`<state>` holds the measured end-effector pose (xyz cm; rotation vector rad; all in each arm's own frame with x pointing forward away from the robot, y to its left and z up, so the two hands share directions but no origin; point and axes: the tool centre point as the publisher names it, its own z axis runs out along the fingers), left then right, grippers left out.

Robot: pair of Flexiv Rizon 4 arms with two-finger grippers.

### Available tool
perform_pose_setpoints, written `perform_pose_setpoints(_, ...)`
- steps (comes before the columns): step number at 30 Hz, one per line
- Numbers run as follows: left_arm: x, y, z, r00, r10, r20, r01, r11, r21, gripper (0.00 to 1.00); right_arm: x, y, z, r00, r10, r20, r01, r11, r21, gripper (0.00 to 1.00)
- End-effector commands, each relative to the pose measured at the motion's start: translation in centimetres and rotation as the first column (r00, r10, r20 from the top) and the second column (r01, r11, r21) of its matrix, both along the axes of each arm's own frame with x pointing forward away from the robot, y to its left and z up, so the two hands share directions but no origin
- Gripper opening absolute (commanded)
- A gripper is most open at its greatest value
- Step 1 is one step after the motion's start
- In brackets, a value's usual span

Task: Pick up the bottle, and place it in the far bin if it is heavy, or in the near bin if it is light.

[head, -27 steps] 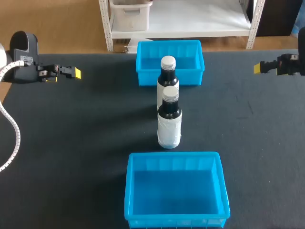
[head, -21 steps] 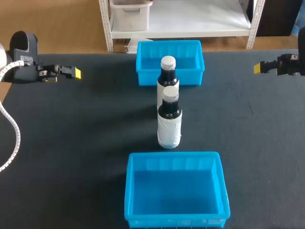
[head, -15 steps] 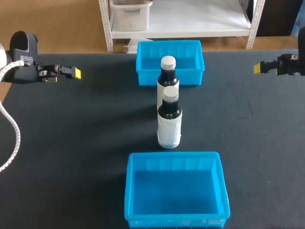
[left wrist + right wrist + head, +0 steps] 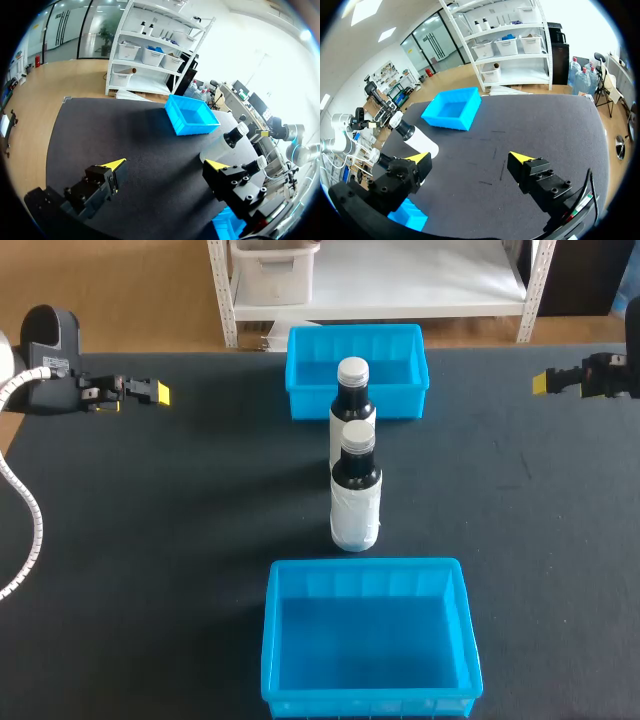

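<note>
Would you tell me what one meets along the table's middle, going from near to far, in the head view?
near bin → near bottle → far bottle → far bin

The surface (image 4: 180, 520) is dark grey and matte, like a mat, and it looks flat and even. On its right part a few thin dark scratches (image 4: 524, 466) show, also visible in the right wrist view.

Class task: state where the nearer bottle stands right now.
In the head view the nearer bottle stands upright in the middle, just beyond the near bin, with the other bottle close behind it.
</note>
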<state>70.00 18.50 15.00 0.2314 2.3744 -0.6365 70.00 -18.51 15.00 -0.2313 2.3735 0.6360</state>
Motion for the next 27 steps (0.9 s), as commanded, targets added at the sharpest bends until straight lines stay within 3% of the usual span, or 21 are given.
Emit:
perform_pose_setpoints(1,0.0,0.0,0.0,1.000,0.000,0.000,0.000,1.000,0.000,1.00,0.0,0.0,0.0,1.000,0.000,0.000,0.000,1.000,0.000,1.00)
perform_pose_setpoints(3,0.0,0.0,0.0,1.000,0.000,0.000,0.000,1.000,0.000,1.00,-0.1,0.1,-0.1,0.983,0.175,0.048,-0.174,0.984,-0.025,1.00)
perform_pose_setpoints(5,0.0,0.0,0.0,1.000,0.000,0.000,0.000,1.000,0.000,1.00,-0.4,0.1,0.4,0.937,0.341,0.081,-0.332,0.938,-0.102,1.00)
perform_pose_setpoints(8,0.0,0.0,0.0,1.000,0.000,0.000,0.000,1.000,0.000,1.00,-1.3,0.3,1.5,0.775,0.623,0.107,-0.592,0.774,-0.223,1.00)
perform_pose_setpoints(10,0.0,0.0,0.0,1.000,0.000,0.000,0.000,1.000,0.000,1.00,-2.4,0.4,2.1,0.593,0.800,0.093,-0.749,0.591,-0.300,1.00)
perform_pose_setpoints(11,0.0,0.0,0.0,1.000,0.000,0.000,0.000,1.000,0.000,1.00,-2.9,0.3,2.4,0.537,0.840,0.074,-0.787,0.531,-0.314,1.00)
perform_pose_setpoints(27,0.0,0.0,0.0,1.000,0.000,0.000,0.000,1.000,0.000,1.00,-2.9,0.3,2.4,0.537,0.840,0.074,-0.787,0.531,-0.314,1.00)
